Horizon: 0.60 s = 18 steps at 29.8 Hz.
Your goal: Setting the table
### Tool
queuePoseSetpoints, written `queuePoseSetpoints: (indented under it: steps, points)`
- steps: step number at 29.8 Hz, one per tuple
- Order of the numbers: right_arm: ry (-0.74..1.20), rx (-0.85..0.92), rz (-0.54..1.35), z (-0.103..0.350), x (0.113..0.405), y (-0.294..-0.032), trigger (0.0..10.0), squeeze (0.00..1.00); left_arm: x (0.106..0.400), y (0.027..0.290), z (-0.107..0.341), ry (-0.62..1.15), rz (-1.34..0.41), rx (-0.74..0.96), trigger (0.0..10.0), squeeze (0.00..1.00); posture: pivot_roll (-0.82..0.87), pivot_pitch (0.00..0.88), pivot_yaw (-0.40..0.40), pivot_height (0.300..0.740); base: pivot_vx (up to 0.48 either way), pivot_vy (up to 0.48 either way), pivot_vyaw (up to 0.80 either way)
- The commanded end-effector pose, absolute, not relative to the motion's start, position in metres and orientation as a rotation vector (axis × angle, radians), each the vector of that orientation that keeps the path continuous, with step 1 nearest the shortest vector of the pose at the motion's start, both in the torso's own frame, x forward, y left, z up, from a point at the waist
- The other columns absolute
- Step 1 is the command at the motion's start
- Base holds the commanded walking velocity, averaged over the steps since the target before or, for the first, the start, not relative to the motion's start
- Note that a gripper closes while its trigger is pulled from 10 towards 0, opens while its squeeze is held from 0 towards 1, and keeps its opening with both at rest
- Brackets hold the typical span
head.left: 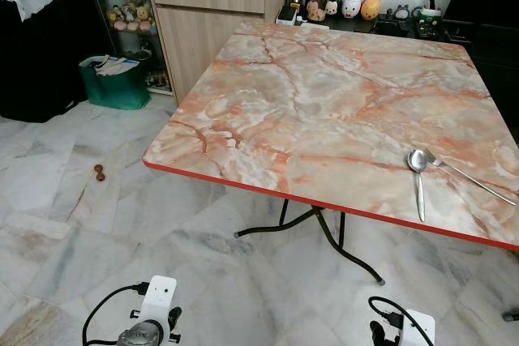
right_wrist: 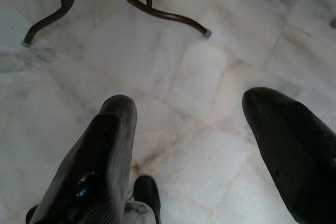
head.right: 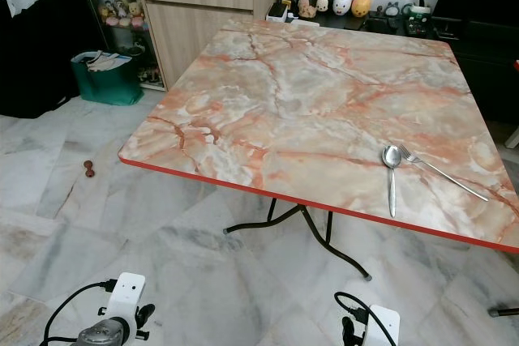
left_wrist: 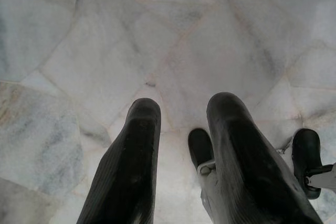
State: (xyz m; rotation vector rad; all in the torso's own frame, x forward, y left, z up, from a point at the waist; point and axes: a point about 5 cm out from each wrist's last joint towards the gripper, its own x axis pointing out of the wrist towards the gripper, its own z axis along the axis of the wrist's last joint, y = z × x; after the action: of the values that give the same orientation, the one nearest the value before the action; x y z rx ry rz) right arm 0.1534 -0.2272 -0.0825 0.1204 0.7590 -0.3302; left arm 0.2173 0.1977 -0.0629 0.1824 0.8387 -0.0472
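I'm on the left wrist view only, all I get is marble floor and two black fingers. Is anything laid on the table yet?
Observer: Yes. A spoon and a fork lie on the marble-pattern table, near its front right corner.
Operator: Are they side by side?
Observer: Their heads sit close together, but the fork's handle angles away to the right, so they splay apart.
Operator: What is my right gripper doing?
Observer: The right gripper hangs low over the floor with its fingers spread and nothing between them; the table's dark metal legs lie ahead of it.
Operator: And the left one?
Observer: The left gripper points down at bare floor, fingers apart, empty.
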Motion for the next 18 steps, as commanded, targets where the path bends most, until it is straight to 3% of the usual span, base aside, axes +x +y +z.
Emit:
queuePoseSetpoints:
  steps: [1,18]
  points:
    - [0.741,0.103,-0.331,-0.0807,0.1553,-0.2283,10.0,0.00,0.2132,0.1993,-0.0651,0.850,-0.049,0.197,10.0,0.00,0.07,0.000,-0.047,0.740,0.000,0.000,0.00]
    - [0.678,0.045,-0.341,-0.0751,0.1602,-0.2308,10.0,0.00,0.2143,0.1990,-0.0646,0.848,-0.043,0.201,10.0,0.00,0.08,0.000,-0.050,0.740,0.000,0.000,0.00]
